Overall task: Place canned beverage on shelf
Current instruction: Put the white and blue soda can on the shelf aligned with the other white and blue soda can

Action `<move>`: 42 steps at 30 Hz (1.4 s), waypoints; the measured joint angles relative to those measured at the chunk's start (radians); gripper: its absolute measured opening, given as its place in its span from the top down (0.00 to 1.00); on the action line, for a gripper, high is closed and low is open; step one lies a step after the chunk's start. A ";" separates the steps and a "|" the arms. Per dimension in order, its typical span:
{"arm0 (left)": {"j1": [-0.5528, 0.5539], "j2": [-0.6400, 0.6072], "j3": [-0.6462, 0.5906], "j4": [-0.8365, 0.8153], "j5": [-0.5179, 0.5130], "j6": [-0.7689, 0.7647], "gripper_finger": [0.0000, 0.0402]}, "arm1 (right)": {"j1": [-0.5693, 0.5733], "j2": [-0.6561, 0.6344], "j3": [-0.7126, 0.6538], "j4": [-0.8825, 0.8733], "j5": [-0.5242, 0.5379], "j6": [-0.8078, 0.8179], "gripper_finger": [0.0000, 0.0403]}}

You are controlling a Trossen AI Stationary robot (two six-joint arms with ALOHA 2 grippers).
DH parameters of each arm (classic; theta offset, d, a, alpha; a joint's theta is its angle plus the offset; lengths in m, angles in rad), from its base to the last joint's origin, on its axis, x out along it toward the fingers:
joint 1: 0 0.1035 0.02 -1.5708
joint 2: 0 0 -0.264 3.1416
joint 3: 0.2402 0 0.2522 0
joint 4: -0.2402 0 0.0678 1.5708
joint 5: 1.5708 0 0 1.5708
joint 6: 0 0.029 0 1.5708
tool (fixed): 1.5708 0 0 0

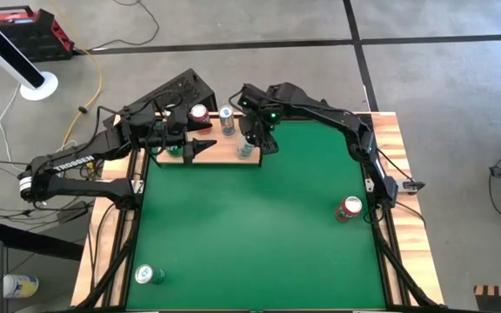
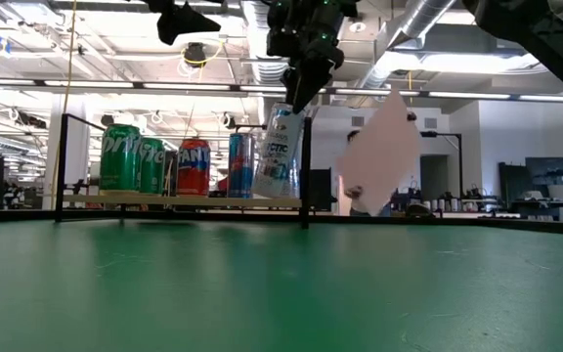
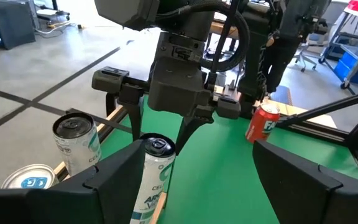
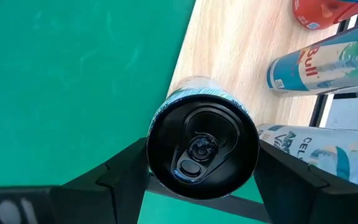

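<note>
while clamped in the right hand (image 4: 201, 186) over the shelf (image 4: 241, 56), tilted can (image 4: 202, 146) risks toppling against neighbouring cans (image 2: 164, 164); left hand (image 3: 191, 186) apart, empty.

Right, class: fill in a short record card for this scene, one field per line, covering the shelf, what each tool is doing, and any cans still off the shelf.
shelf: pale wooden panel at the mat's far edge, several cans on it
right tool: over the shelf, closed on a tilted pale can
left tool: open, empty, beside the shelf cans
cans off the shelf: red can near the mat's right edge; green can at the near left corner
</note>
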 joint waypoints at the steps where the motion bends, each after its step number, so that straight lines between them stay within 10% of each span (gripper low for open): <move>1: 0.000 0.000 0.000 0.000 0.000 0.001 0.29 | 0.000 0.000 0.000 0.003 0.003 0.000 0.31; 42: 0.000 0.000 0.000 0.003 0.000 -0.011 0.29 | 0.002 0.000 0.000 0.019 0.031 0.074 0.21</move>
